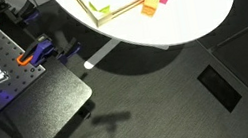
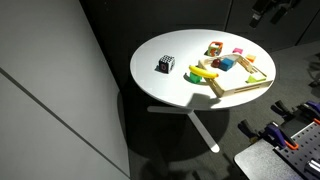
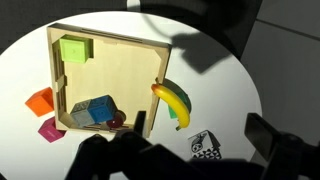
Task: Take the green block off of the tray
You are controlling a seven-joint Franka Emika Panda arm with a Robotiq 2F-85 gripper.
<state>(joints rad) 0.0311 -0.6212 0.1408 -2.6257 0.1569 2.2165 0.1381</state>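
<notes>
One lime-green cube-shaped block [image 3: 73, 48] lies inside the large flat rectangular tray with a pale base and a thin light wooden rim [image 3: 110, 40]. In the wrist view the block sits in the tray's upper left corner, close against the rim. In an exterior view the same block [image 1: 103, 15] shows in the tray corner nearest the table edge. The tray rests on a round white table [image 2: 185, 90].

A teal-blue block [image 3: 95, 112] lies at the opposite end of the tray, well apart from the green block. An orange block [image 3: 40, 100] and a magenta block [image 3: 48, 128] lie on the table just outside the tray's left rim. A yellow toy banana lies against the right rim. A black-and-white patterned cube [image 3: 205, 147] stands on the table beyond the banana.

The gripper [image 2: 270, 10] hangs high above the table, touching nothing. Dark, blurred parts of it cross the lower edge of the wrist view. Its jaws are apart.
</notes>
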